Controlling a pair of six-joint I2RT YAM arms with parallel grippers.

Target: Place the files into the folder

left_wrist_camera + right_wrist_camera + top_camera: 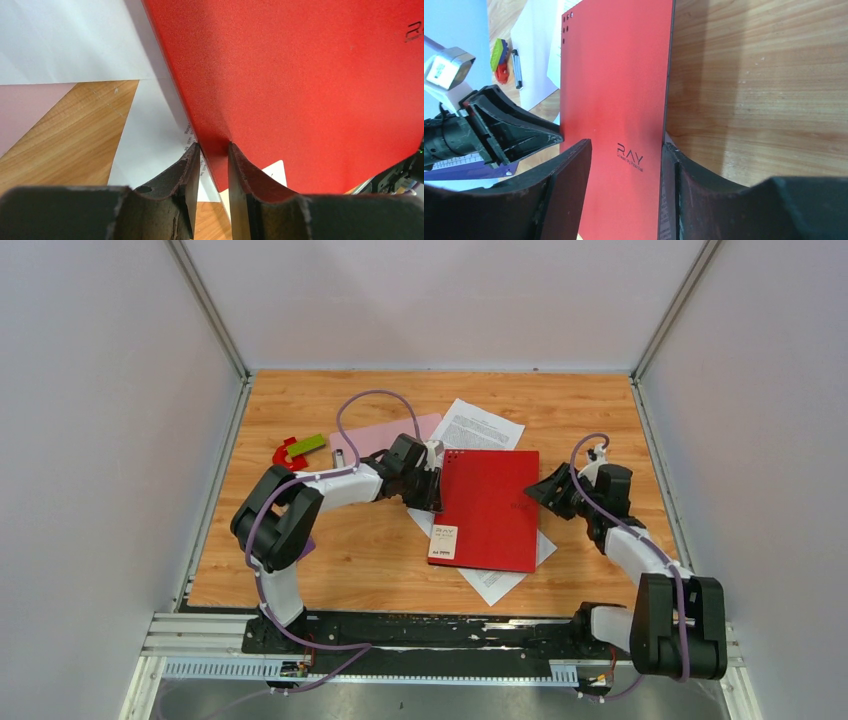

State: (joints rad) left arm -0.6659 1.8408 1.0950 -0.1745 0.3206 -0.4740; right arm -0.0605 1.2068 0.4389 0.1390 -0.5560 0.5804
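While the wooden table (300, 560) bore the red card folder (490, 505) near its middle, shut atop two white printed paper sheets (485, 427) poking toward far and near edges, we judged the left gripper (214, 155), pinching its left edge, should lift slowly; the right gripper (626, 145) hovered spread.

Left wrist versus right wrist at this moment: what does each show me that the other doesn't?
Only the left wrist: the pink sheet and the white label on the red folder. Only the right wrist: the folder's punch holes, the toy blocks and bare table to the right of the folder. Both: the folder, a white file sheet, the wooden table and the left end effector at the folder's left edge.
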